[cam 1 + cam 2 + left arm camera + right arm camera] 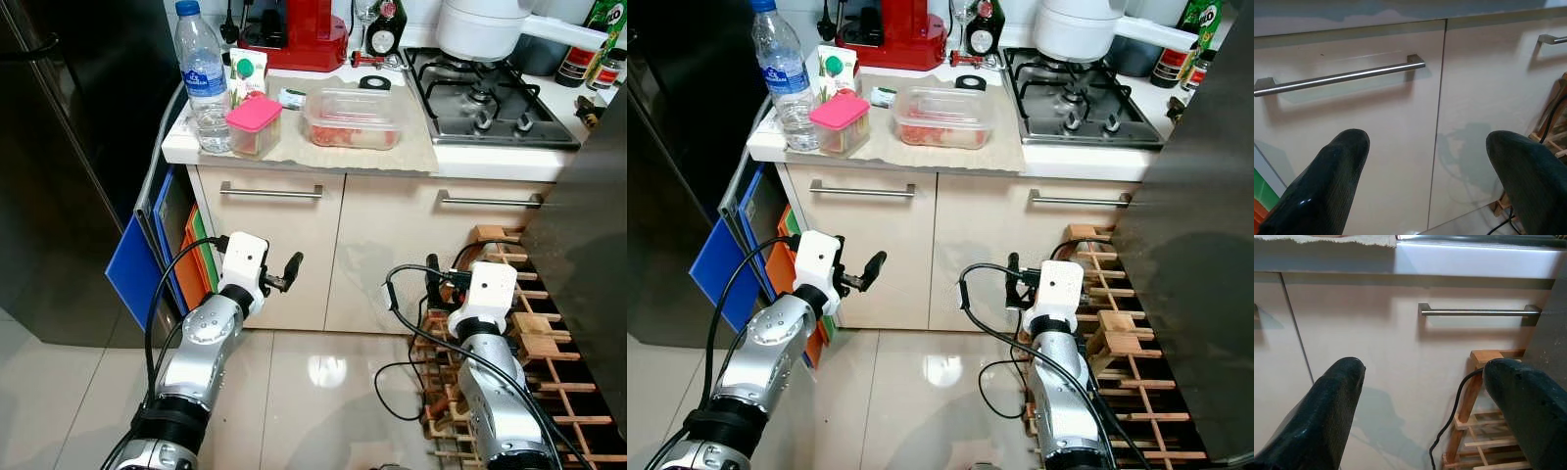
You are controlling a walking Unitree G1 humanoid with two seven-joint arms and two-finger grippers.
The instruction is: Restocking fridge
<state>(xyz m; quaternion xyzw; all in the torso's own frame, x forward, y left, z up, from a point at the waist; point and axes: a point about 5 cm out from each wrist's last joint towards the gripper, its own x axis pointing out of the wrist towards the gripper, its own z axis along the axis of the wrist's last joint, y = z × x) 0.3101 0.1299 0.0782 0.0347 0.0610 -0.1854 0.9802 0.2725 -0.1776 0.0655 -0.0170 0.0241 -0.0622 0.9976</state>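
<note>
On the counter (181, 147) stand a clear water bottle (204, 78) with a blue cap, a small container with a pink lid (254, 124), a small carton (248, 75) and a clear lidded box (353, 117) with red food inside. The dark fridge (69, 147) stands to the left of the counter. My left gripper (287, 274) is held low in front of the left cupboard door, open and empty, and its fingers (1327, 191) point at that door. My right gripper (438, 277) is also low, open and empty, before the right cupboard door.
A gas hob (485, 98) with a white pot (480, 27) is at the back right, and a red appliance (294, 29) behind the bottle. A wooden rack (534, 338) and a dark panel (588, 245) crowd the right. Blue and orange boards (147, 264) lean beside the fridge. Cables (397, 304) trail over the floor.
</note>
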